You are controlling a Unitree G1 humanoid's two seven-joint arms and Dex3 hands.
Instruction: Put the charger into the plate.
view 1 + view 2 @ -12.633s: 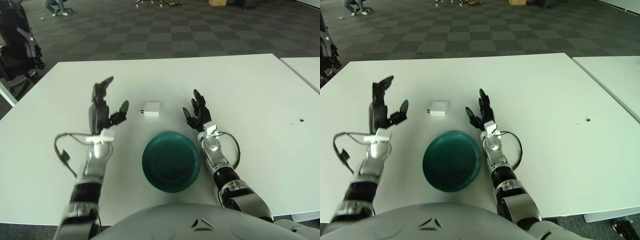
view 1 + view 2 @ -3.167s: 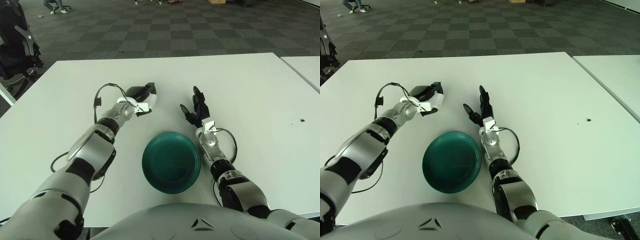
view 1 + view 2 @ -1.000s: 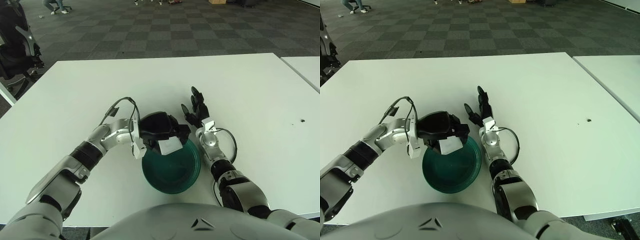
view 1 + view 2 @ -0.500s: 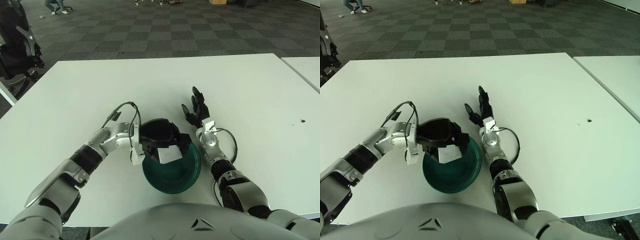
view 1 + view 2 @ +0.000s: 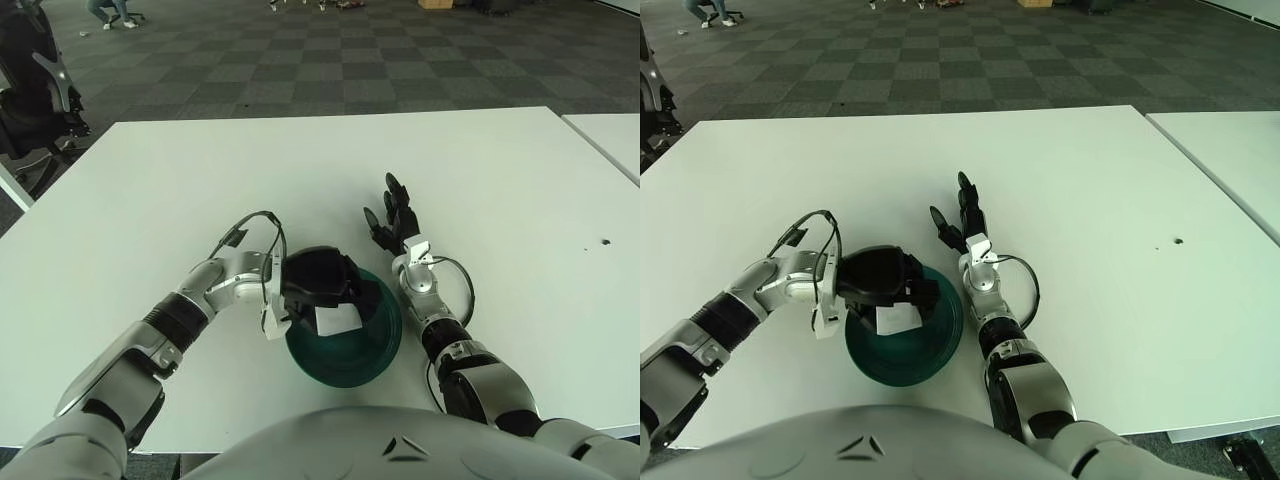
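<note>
The white charger (image 5: 337,320) is held in my left hand (image 5: 322,288), whose dark fingers are curled around it. The hand holds it low over the left part of the dark green plate (image 5: 370,345), which sits on the white table near the front edge. It shows the same way in the right eye view, with the charger (image 5: 897,319) over the plate (image 5: 930,345). I cannot tell whether the charger touches the plate. My right hand (image 5: 397,224) is held above the table just behind the plate's right rim, fingers spread and empty.
The white table (image 5: 500,190) stretches around the plate. A second white table (image 5: 612,135) stands at the far right across a narrow gap. A small dark mark (image 5: 603,241) lies on the table's right side. A black chair (image 5: 30,90) stands off the far left corner.
My left hand has carried the charger from behind the plate to over it, and in the last second has lowered it slightly toward the plate. The right hand has not moved.
</note>
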